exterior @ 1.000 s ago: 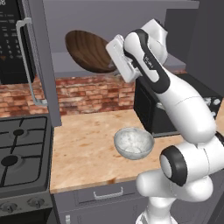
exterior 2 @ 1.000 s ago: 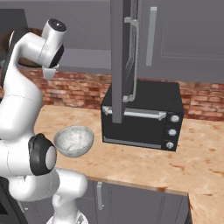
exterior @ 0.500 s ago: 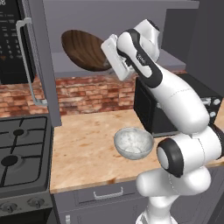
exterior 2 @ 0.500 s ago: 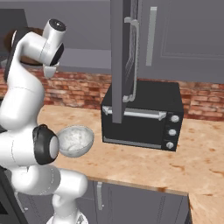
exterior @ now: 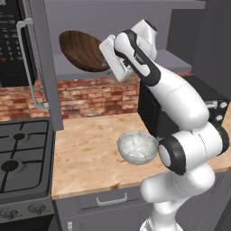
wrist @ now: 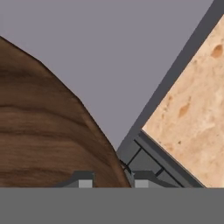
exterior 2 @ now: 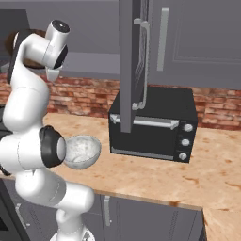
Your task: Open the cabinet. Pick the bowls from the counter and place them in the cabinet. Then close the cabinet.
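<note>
The gripper (wrist: 110,180) is clamped on the rim of the dark-brown wooden bowl (exterior: 85,50), one fingertip (wrist: 85,180) on either side of the bowl's wall in the hand view. In the left base view the bowl hangs in the air inside the open wall cabinet (exterior: 180,63), above its grey shelf and well above the counter (exterior: 90,149). The bowl is tipped steeply, so its rim plane stands nearer upright than level; its rounded wood-grain underside faces left and toward the camera, and its broad face runs from upper left down to lower right where the hand grips it. The left cabinet door (exterior: 45,63) stands swung open edge-on, with its silver bar handle (exterior: 28,63) showing. The white-grey marble bowl (exterior: 137,147) sits upright on the counter, mouth up, around the middle of the counter's depth and just left of the black toaster oven (exterior 2: 155,124). The black gas stove (exterior: 22,158) adjoins the counter on the left, with a brick backsplash (exterior: 90,97) behind.
</note>
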